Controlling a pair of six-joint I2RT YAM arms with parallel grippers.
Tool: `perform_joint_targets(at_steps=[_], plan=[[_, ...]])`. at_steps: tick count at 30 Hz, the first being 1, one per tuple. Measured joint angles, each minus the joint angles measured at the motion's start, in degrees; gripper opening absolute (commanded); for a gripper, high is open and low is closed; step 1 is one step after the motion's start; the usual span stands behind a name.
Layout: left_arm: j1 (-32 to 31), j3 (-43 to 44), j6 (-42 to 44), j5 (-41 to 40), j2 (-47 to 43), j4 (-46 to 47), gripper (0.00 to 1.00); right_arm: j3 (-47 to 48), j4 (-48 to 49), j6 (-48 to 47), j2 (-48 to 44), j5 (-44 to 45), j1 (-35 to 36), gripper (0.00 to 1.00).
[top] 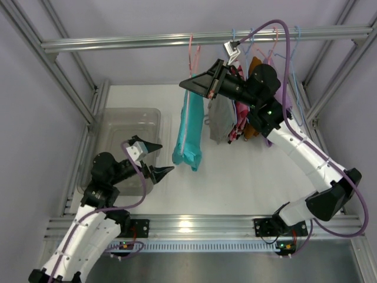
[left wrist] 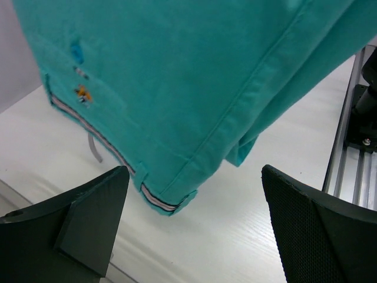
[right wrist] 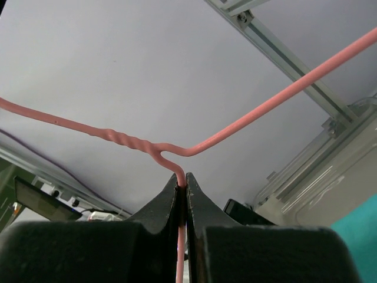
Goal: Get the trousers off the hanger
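Clamping the neck of the pink hanger [right wrist: 265, 112] tight with the right pincer [right wrist: 182, 180]; teal trousers [top: 189, 132] are hanging from it over the counter [top: 235, 177]. Left pincer [top: 165, 158] is gaping wide beside the hem [left wrist: 160, 203] – needing a deep bite on both layers before pulling down, hanger braced

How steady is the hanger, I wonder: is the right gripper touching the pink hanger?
Touching. The right wrist view shows the right gripper shut on the pink hanger wire just below its twisted neck, no gap on either side.
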Motion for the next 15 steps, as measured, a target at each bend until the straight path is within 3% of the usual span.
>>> perform_joint_targets(at_steps=[7, 15], plan=[[-17.3, -2.5, 3.7, -18.2, 3.6, 7.4, 0.99, 0.1, 0.3, -0.3, 2.0, 0.2, 0.0, 0.0], [-26.5, -3.6, 7.8, -35.8, 11.8, 18.6, 0.99, 1.9, 0.3, -0.2, 3.4, 0.2, 0.0, 0.0]])
